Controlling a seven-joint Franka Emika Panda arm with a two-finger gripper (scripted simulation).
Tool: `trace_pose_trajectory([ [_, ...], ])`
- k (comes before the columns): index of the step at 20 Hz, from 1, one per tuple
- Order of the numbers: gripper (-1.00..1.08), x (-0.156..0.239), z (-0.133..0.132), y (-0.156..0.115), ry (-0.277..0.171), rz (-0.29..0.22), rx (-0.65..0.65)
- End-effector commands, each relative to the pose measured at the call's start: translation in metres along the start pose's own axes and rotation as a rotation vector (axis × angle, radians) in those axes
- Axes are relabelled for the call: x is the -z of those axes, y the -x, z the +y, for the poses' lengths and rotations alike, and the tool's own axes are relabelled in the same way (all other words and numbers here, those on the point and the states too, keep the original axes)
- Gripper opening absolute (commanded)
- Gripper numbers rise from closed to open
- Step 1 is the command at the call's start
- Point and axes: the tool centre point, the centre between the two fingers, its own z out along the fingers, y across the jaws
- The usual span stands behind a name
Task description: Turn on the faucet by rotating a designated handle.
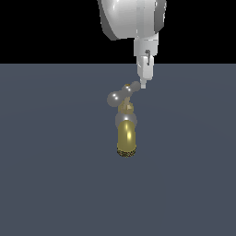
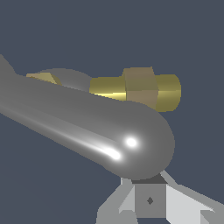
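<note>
One pincer (image 1: 143, 85) at frame centre touching handle (image 1: 123, 93) knob, finger spacing unclear, arm cropped above, faucet (image 1: 126, 133) base hidden.

Flat dark blue-grey floor (image 1: 46, 184) fills lower scene; plain black backdrop (image 1: 46, 27) above horizon, exterior view.

Glossy brass-looking faucet (image 1: 126, 138), polished silver metal handle (image 1: 122, 94), seemingly matt grey floor (image 1: 46, 161).

A big shiny grey handle (image 2: 131, 140) sits right by the gripper (image 2: 149, 205), with a yellow faucet (image 2: 144, 89) behind.
</note>
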Motion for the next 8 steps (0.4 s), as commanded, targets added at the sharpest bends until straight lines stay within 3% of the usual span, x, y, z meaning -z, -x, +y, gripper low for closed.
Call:
trace_pose_trajectory([
  [1, -1.00, 0.001, 0.003, -0.059, -0.001, 0.022, 0.054],
  [8, -1.00, 0.003, 0.006, -0.110, 0.001, 0.027, 0.068],
])
